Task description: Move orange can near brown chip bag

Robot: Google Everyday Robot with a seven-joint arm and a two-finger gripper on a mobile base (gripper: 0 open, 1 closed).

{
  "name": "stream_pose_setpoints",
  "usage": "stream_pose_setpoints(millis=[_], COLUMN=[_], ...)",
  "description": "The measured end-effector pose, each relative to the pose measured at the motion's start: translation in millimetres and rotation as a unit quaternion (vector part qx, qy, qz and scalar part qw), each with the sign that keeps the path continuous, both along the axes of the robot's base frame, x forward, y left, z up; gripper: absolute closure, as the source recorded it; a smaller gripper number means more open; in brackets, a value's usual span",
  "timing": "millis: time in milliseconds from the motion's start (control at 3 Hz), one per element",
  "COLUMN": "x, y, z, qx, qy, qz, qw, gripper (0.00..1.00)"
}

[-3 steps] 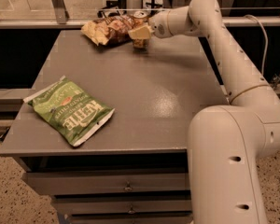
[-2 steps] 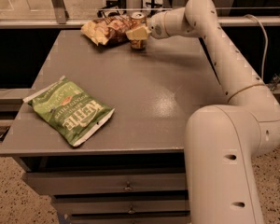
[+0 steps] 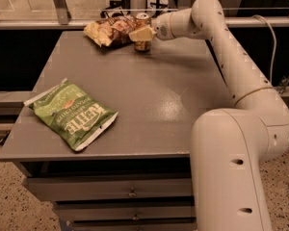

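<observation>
The orange can (image 3: 143, 19) stands upright at the far edge of the grey table (image 3: 149, 105), right beside the brown chip bag (image 3: 107, 30) and touching or almost touching its right end. My gripper (image 3: 140, 33) reaches in from the right and is opening around the can's middle. One pale finger (image 3: 139, 33) crosses the can's front, so only the silver top and the bottom of the can show. The can rests on the table.
A green Kettle chip bag (image 3: 71, 113) lies flat near the table's front left. My arm (image 3: 231, 61) arches over the table's right side. A rail and glass panel (image 3: 62, 11) run behind the far edge. Drawers (image 3: 130, 191) sit below the tabletop.
My gripper has started to open around the can. The green bag has not moved.
</observation>
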State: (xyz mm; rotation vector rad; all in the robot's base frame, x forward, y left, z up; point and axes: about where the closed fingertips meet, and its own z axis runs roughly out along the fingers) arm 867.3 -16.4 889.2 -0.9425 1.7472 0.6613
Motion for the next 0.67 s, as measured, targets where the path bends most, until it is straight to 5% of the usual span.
stream_pose_setpoints(millis=[333, 667], x=[-0.2, -0.3], y=[-1.3, -2.0], z=[1.7, 2.4], qx=[0.003, 0.004], qy=[0.000, 0.000], qz=[-0.002, -0.002], qw=[1.0000, 1.0000], gripper=[0.05, 0.00])
